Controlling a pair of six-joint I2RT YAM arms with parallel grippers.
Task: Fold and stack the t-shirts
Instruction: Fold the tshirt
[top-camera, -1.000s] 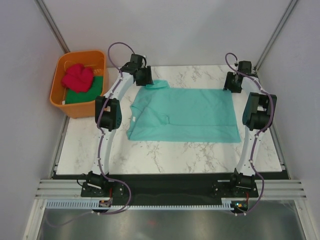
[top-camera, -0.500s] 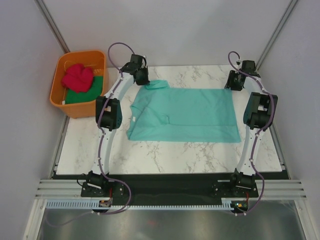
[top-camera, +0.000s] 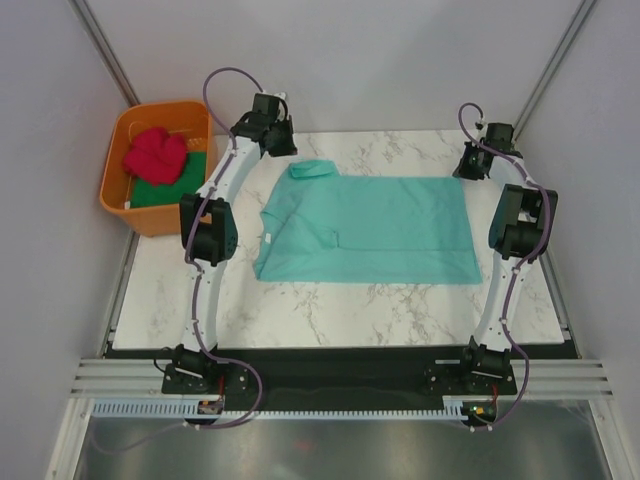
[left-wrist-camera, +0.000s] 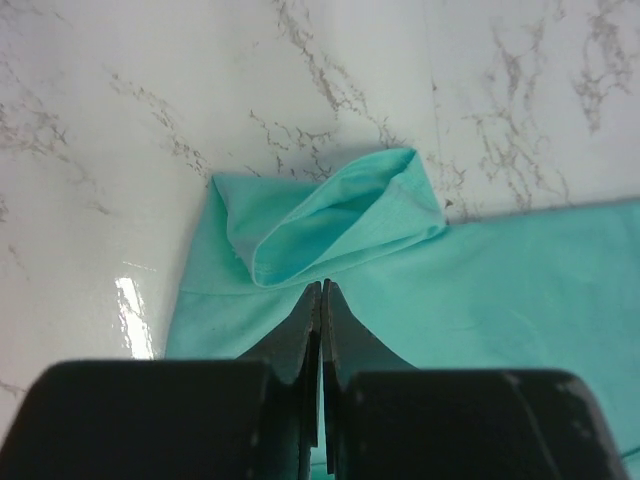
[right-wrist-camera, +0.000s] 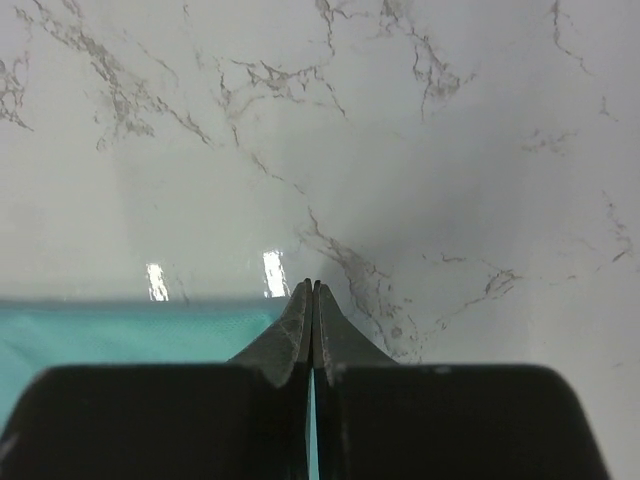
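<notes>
A teal t-shirt (top-camera: 380, 225) lies spread on the marble table (top-camera: 300, 310), its one sleeve (top-camera: 310, 170) folded over at the far left. My left gripper (top-camera: 285, 150) hangs shut just behind that sleeve. In the left wrist view its tips (left-wrist-camera: 322, 285) meet over the teal t-shirt (left-wrist-camera: 500, 290), short of the sleeve (left-wrist-camera: 330, 215), with no cloth seen pinched. My right gripper (top-camera: 468, 170) is shut at the shirt's far right corner. Its tips (right-wrist-camera: 312, 283) sit over the teal t-shirt's edge (right-wrist-camera: 120, 330); the corner itself is hidden under the fingers.
An orange tub (top-camera: 125, 200) stands on the table's far left corner. It holds a bunched pinkish-red t-shirt (top-camera: 155, 152) on top of a dark green t-shirt (top-camera: 178, 187). Grey walls close in on both sides. Bare marble shows in front of the teal shirt.
Both grippers have gone from open to shut. The left arm has risen almost straight up. The teal shirt lies as before.
</notes>
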